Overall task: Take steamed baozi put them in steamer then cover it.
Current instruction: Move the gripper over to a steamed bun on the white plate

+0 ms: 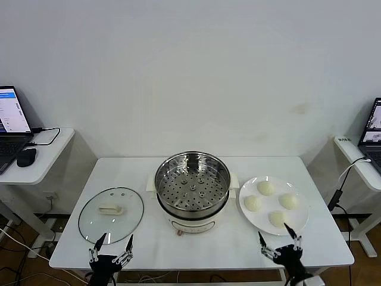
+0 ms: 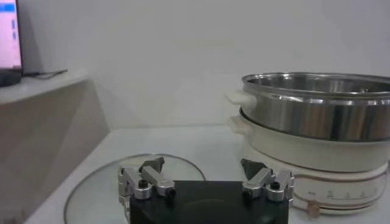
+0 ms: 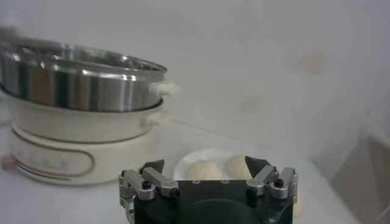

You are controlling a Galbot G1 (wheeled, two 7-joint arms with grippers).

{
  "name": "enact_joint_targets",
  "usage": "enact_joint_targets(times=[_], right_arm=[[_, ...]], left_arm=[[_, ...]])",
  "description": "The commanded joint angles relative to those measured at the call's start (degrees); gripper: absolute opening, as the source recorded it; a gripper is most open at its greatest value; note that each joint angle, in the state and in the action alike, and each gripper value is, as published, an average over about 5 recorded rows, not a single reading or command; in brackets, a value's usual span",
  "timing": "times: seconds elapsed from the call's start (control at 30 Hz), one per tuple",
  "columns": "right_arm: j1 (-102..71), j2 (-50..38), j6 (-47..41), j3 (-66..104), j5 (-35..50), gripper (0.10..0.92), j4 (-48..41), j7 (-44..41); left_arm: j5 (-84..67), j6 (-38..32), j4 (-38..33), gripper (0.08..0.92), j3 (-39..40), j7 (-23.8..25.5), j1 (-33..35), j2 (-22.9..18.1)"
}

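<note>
The steel steamer (image 1: 192,186) stands mid-table on its white base, its perforated tray bare; it also shows as the steamer (image 2: 317,115) and the steamer (image 3: 79,91) in the wrist views. Several off-white baozi (image 1: 266,188) lie on a white plate (image 1: 300,221) to its right, two of them as baozi (image 3: 203,170) in the right wrist view. The glass cover (image 1: 111,213) with its cream handle lies flat to the steamer's left, its rim the cover (image 2: 91,182). My left gripper (image 1: 112,243) hangs open at the table's front edge before the cover. My right gripper (image 1: 279,236) stands open before the plate.
A white table (image 1: 214,244) carries everything. Side desks stand at both sides, the left one with a laptop (image 1: 12,122) and a mouse (image 1: 26,157), the right one with a second laptop (image 1: 372,134). Cables hang near the right desk.
</note>
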Motion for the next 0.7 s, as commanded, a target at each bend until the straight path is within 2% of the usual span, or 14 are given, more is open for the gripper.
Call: enact_joint_targets(times=[0.03, 0.23, 0.37, 0.5, 0.7], right_arm=[[3.9, -6.4, -2.1, 3.0, -8.3, 0.823, -0.5, 0.2], [12.7, -19.3, -5.2, 3.7, -14.6, 0.822, -5.6, -12.7], [19.7, -28.0, -9.4, 0.8, -15.4, 0.823, -8.3, -22.3], [29.0, -35.1, -11.5, -6.1, -14.1, 0.823, -12.2, -30.7], [51.4, -40.5, -11.1, -28.4, -8.2, 0.822, -21.8, -40.1]], left_arm=[[1.9, 1.2, -0.4, 0.823, -0.6, 0.5, -0.4, 0.5], [3.9, 1.7, 0.0, 0.823, -1.0, 0.9, -1.7, 1.2], [5.5, 1.9, -0.1, 0.823, -1.1, 1.0, -2.4, 1.4], [8.3, 1.8, 0.1, 0.823, -1.0, 1.6, -3.0, 1.8], [7.9, 1.7, -0.3, 0.823, -0.9, 1.6, -2.5, 2.3]])
